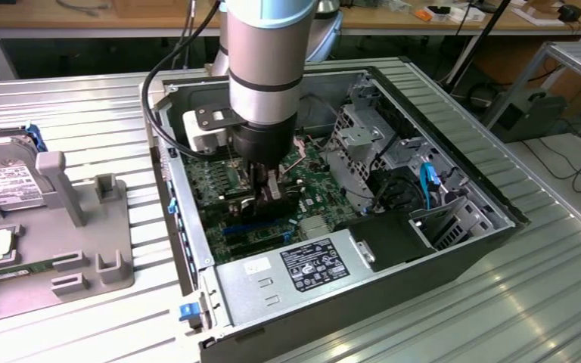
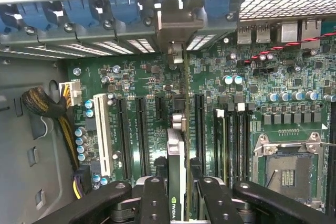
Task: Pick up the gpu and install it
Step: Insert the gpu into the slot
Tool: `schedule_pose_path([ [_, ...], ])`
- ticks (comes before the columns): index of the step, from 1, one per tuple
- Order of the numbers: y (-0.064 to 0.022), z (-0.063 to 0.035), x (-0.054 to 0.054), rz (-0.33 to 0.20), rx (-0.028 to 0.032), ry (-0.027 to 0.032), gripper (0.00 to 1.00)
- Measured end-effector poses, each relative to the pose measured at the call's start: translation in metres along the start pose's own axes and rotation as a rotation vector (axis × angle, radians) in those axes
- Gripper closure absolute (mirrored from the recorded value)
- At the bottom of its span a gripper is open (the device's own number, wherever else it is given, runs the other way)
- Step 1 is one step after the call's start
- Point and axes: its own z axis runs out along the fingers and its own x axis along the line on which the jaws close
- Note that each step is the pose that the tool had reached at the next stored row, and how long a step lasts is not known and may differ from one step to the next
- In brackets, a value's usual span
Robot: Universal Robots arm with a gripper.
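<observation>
Gripper point(image 1: 267, 198) in the exterior view reaches down inside the open computer case point(image 1: 472, 189), low over the green motherboard point(image 1: 316, 200). Gpu point(image 1: 272, 206) sits clamped between the fingers, edge-on, mostly hidden by them; only a dark sliver shows just above the board. Arm point(image 1: 262, 68) stands nearly vertical over the case. On the exterior view's left, a grey fixture tray point(image 1: 79, 227) holds a hard drive point(image 1: 3, 185), well apart from the case.

Wrist view: gripper point(image 2: 177, 195) clenched on the gpu point(image 2: 177, 166), black fingers point(image 2: 155, 203) pressing either side of the card. Card seen from its top edge: thin, upright, black face on one side, green board edge on the other, an NVIDIA logo near the grip. Silver bracket point(image 2: 177, 19) at the far end meets the rear slot area of the case, beside blue slot latches point(image 2: 84, 11). Card runs in line with the black expansion slots point(image 2: 140, 135), between them and the memory slots point(image 2: 231, 140). Whether it is fully seated, cannot tell. Empty CPU socket point(image 2: 289, 169) lies nearby.
</observation>
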Motion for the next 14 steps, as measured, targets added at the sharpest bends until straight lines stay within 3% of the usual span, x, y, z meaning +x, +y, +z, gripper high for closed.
schedule_pose_path([
  [1,0.0,0.0001,-0.0001,0.001,-0.0004,-0.0065,0.73],
  [2,0.0,0.0002,-0.0002,0.001,-0.0004,-0.0073,0.73],
  [14,0.0,0.0006,-0.0018,0.002,-0.0002,-0.0076,0.73],
])
